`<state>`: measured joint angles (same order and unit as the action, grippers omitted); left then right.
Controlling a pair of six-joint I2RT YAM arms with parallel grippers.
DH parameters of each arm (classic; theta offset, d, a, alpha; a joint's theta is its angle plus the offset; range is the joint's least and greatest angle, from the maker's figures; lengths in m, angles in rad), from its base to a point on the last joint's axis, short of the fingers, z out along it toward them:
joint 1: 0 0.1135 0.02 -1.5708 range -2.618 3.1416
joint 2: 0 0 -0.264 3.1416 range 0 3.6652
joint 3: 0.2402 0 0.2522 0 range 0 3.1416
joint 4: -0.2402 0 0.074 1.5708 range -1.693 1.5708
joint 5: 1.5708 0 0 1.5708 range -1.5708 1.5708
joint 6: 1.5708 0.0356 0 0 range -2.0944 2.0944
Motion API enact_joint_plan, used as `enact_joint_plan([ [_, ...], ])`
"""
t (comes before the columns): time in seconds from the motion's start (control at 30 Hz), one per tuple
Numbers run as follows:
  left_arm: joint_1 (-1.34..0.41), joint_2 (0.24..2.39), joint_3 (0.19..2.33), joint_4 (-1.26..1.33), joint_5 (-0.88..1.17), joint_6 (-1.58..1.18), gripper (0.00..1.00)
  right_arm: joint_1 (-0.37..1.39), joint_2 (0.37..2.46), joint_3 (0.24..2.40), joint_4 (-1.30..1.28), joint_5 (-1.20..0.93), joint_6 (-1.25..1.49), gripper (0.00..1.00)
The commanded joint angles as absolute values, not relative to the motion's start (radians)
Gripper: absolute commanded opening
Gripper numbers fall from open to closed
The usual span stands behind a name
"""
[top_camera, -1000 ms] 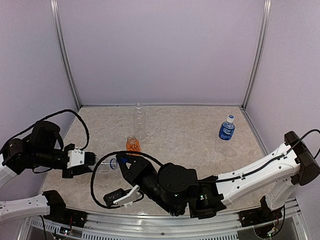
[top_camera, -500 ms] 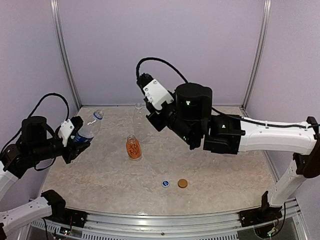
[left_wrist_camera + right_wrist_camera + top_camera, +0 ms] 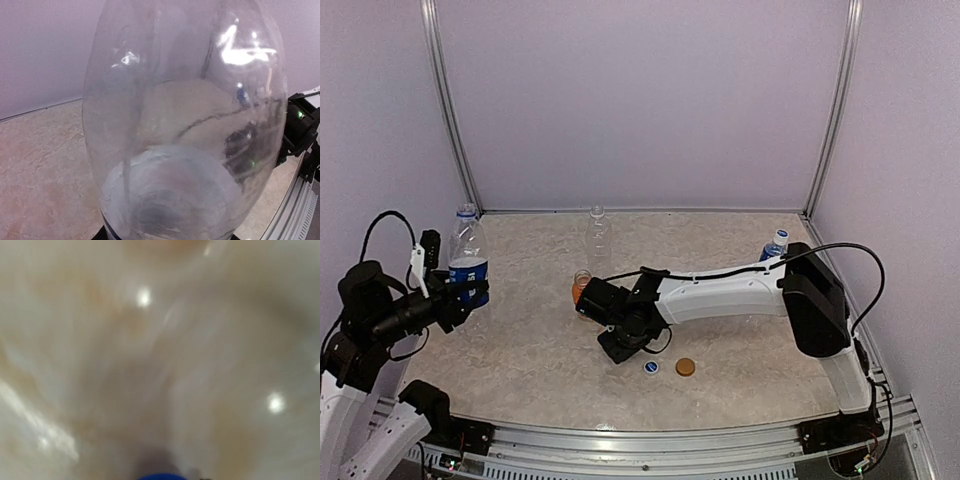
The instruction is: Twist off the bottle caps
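Bottles stand spread across the marbled beige table. Farthest left, the tall bottle with the dark-blue label is upright near the table's left edge. The left end effector is clasped round its labelled waist from the near-left side; whether its base rests on the table is hard to judge. In the left wrist view its clear, rounded, glossy wall fills nearly the whole picture.

At the back centre the clear unlabelled bottle stands upright, slim and see-through, well apart from both end effectors.

The short orange bottle stands just beside the dark wrist of the right arm, on its left. The right end effector points down at the table just nearer than this bottle, its jaws drawn narrow. The right wrist view is only a beige blur with a sliver of blue at its bottom edge.

A round blue cap and a round brown cap lie flat near each other, just right of that end effector.

Far right, the bottle with the bright-blue label stands partly hidden behind the white right arm.
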<state>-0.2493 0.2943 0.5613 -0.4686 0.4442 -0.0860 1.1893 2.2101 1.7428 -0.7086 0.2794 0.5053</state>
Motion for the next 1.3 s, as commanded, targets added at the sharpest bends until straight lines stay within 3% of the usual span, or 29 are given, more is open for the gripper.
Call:
enact_joint_plan([
  [0.0,-0.204,0.251,0.538,-0.380,0.508,-0.226,0.41,1.214,2.271,1.844,-0.860,0.178,0.560,0.00],
  [0.17,-0.145,0.198,0.470,-0.356,0.548,-0.327,0.40,1.222,2.320,1.860,-0.848,0.095,0.555,0.03],
  [0.33,-0.131,0.160,0.441,-0.317,0.583,-0.312,0.41,1.222,2.318,1.887,-0.876,0.076,0.543,0.50],
  [0.43,-0.126,0.148,0.432,-0.309,0.616,-0.310,0.42,1.221,2.312,1.938,-0.914,0.088,0.518,0.89],
  [0.47,-0.123,0.144,0.430,-0.305,0.624,-0.312,0.42,1.221,2.304,1.959,-0.927,0.098,0.504,0.98],
  [0.7,-0.095,0.138,0.417,-0.287,0.700,-0.325,0.42,1.231,2.086,2.015,-0.778,0.115,0.286,0.99],
  [0.8,-0.084,0.140,0.399,-0.262,0.786,-0.354,0.45,1.231,1.931,1.914,-0.499,0.019,0.173,0.99],
  [0.9,-0.075,0.153,0.379,-0.223,0.946,-0.388,0.46,1.231,1.843,1.832,-0.158,-0.207,0.109,0.99],
  [1.0,-0.075,0.167,0.361,-0.190,1.026,-0.410,0.45,1.232,1.884,1.919,-0.027,-0.251,0.111,0.99],
  [1.27,-0.078,0.176,0.336,-0.154,1.095,-0.430,0.45,1.230,2.210,2.394,-0.165,-0.253,0.251,0.98],
])
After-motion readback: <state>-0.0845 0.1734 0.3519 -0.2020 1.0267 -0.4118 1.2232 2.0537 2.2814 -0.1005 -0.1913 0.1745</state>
